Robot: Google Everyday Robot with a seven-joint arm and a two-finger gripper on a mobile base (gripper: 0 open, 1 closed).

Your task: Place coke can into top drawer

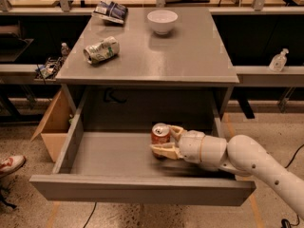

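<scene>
The coke can (160,133), red with a silver top, stands upright on the floor of the open top drawer (109,153), right of its middle. My gripper (164,139) reaches in from the right on a white arm (247,158). Its pale fingers (164,151) lie on either side of the can, one in front and one behind, opening to let it go. The drawer is pulled fully out below the grey table (190,56), with its flat front panel (137,190) nearest the camera.
On the table stand a white bowl (162,21), a dented silver-green can (100,50) lying on its side and a dark packet (110,11). A cardboard box (53,127) sits left of the drawer. A shoe (10,164) shows at far left.
</scene>
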